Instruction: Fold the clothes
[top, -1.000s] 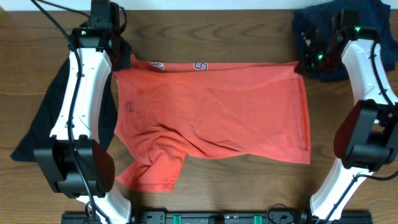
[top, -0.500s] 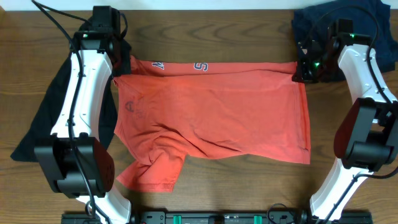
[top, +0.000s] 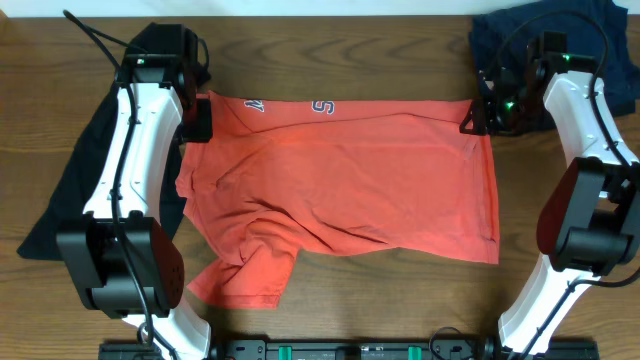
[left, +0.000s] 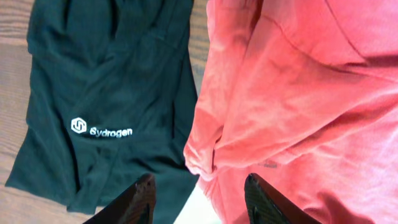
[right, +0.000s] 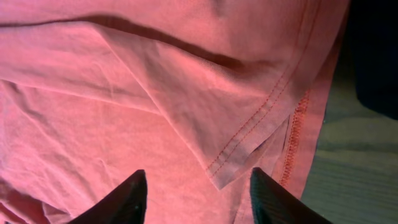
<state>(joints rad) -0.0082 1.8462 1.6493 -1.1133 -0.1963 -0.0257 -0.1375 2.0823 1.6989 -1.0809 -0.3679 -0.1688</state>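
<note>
Up close, our left gripper (left: 198, 200) holds its fingers apart over the rumpled edge of the orange-red T-shirt (left: 298, 93). Beside it lies a black garment (left: 106, 81) printed "Sydrogen" in white, which the overhead view cannot resolve. Our right gripper (right: 198, 198) is likewise parted, above a double-stitched hem corner. From overhead, the shirt lies spread on the wood-grain table (top: 380, 310), with a navy garment (top: 600, 40) at the far right.

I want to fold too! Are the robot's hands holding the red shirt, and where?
Nothing is held. The left gripper and right gripper hang open, jaws apart, over the top corners of the red shirt.
</note>
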